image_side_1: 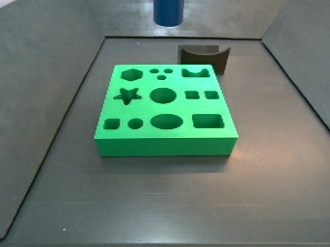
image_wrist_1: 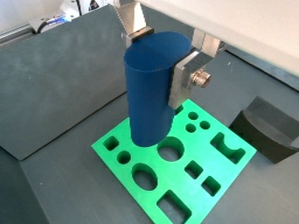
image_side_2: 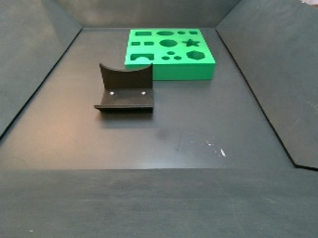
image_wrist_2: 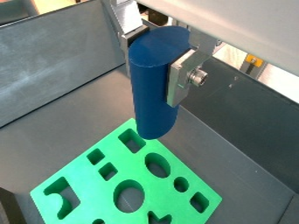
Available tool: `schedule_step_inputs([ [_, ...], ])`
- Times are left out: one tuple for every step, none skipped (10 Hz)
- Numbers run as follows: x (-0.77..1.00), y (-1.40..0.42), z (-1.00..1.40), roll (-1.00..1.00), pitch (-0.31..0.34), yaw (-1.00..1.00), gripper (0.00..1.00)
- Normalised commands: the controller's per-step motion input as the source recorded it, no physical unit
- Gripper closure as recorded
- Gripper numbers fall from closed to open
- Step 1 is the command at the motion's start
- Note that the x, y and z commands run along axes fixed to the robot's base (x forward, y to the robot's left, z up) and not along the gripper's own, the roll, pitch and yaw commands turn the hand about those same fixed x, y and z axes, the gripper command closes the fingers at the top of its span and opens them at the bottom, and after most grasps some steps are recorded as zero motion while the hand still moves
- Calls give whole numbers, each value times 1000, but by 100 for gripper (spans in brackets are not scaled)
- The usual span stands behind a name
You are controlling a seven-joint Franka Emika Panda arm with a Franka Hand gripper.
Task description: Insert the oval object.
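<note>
— Holding what, and where?

— The end effector (image_wrist_1: 158,66) is clamped on the oval object (image_wrist_1: 153,87), a blue peg that hangs upright between its silver fingers (image_wrist_1: 184,80), well above the counter (image_side_1: 154,193). In a side view only the peg's lower end (image_side_1: 168,11) shows at the frame's edge.

— How much of the task is done?

— Pick-up appears complete; insertion has not begun. The green block (image_wrist_2: 122,179) lies below the end effector, every hole unfilled, including the oval hole (image_side_1: 168,122). The peg's foot seems to hang roughly over that hole.

— What remains?

— Aligning above the oval hole, lowering, releasing. The fixture (image_side_2: 123,89) stands apart, unused.
</note>
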Motion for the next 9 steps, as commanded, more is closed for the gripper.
schedule_step_inputs([
  [-140, 0, -177, 0, 0, -931, 100],
  [0, 0, -294, 0, 0, -1000, 100],
  [0, 0, -300, 0, 0, -1000, 100],
  [0, 0, -314, 0, 0, -1000, 100],
  [0, -23, -517, 0, 0, -1000, 100],
  [0, -83, -560, 0, -19, -1000, 100],
  [377, -177, -749, 50, 0, -717, 100],
  [466, -203, -809, 83, 0, -629, 100],
  [434, -197, -809, 83, 0, -654, 100],
])
